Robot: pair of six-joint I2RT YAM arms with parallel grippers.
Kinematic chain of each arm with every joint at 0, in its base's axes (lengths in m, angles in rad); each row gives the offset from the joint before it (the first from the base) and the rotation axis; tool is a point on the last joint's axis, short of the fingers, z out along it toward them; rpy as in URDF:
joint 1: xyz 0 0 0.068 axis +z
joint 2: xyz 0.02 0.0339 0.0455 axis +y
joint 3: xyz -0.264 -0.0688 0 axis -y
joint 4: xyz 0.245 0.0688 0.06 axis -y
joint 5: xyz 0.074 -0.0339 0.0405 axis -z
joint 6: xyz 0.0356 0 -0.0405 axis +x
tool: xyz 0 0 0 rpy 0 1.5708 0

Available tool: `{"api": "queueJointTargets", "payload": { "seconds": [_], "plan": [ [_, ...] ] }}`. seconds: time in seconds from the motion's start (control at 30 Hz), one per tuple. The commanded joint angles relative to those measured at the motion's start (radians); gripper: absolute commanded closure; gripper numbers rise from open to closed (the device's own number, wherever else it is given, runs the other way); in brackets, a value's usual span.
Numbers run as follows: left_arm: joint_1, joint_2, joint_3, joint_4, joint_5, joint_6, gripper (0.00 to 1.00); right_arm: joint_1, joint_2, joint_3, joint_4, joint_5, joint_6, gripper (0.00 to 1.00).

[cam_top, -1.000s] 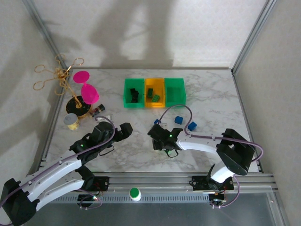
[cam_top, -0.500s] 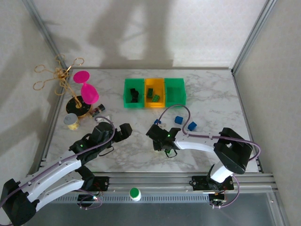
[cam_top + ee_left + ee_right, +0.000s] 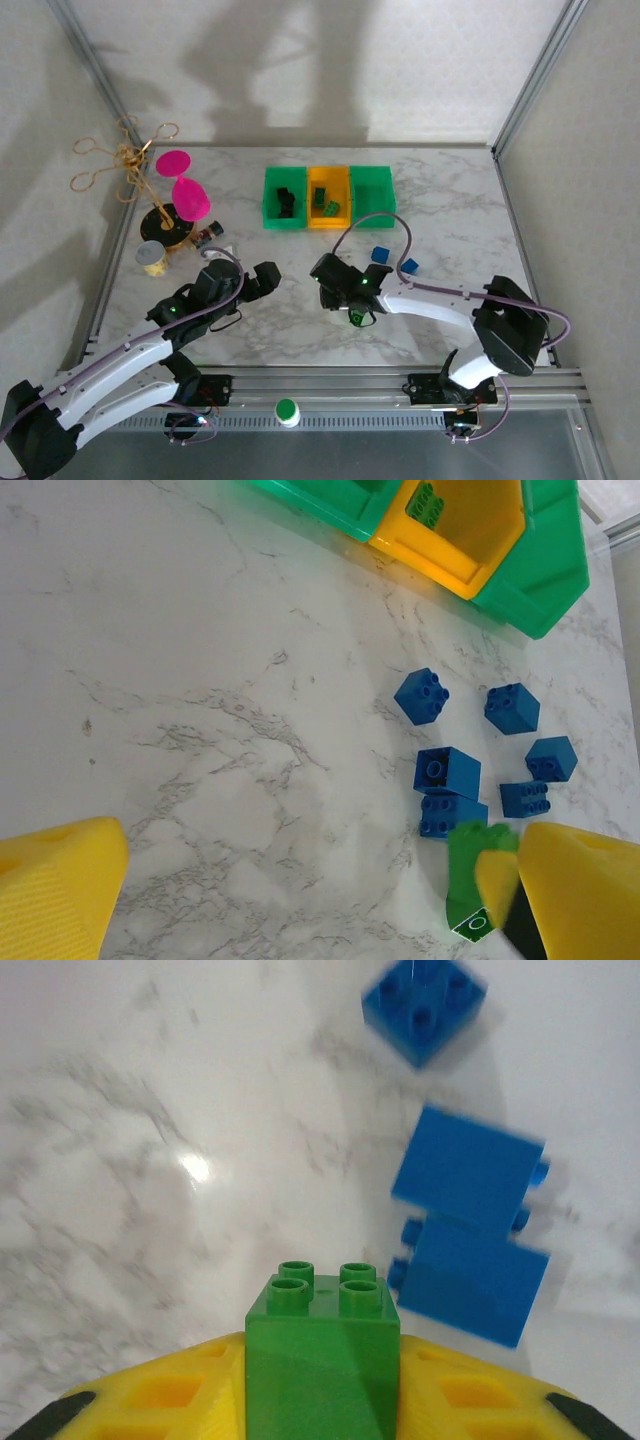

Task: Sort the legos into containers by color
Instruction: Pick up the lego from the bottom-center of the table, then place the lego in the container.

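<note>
While right jaws grasp green lego [image 3: 322, 1360], right-wrist view shows studs, left jaws released.

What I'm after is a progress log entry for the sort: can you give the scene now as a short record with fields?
right gripper: shut on a green brick, studs pointing away from the wrist
left gripper: open, holding nothing
loose on table: six blue bricks, clustered near the right gripper
left green bin: black bricks inside
orange-yellow bin: green bricks inside
right green bin: no brick seen inside
</note>
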Motion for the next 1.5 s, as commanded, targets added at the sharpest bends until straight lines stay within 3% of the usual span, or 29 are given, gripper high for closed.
{"api": "queueJointTargets", "payload": {
  "seconds": [0.0,0.4,0.6,1.07,1.47],
  "plan": [
    [0.015,0.015,0.049,0.01,-0.012,0.024,0.0,-0.061,-0.008,0.08,0.002,0.018,-0.076,0.63],
    [0.061,0.155,0.148,0.118,0.001,0.07,0.0,-0.299,0.286,0.422,0.129,-0.007,-0.264,0.63],
    [0.067,0.231,0.186,0.189,-0.007,0.084,0.01,-0.35,0.457,0.586,0.158,0.007,-0.313,0.63],
    [0.081,0.331,0.228,0.234,-0.008,0.117,0.0,-0.407,0.689,0.75,0.212,-0.024,-0.382,0.62],
    [0.091,0.33,0.223,0.229,-0.003,0.12,0.0,-0.412,0.734,0.814,0.204,-0.029,-0.403,0.56]
  ]
}}
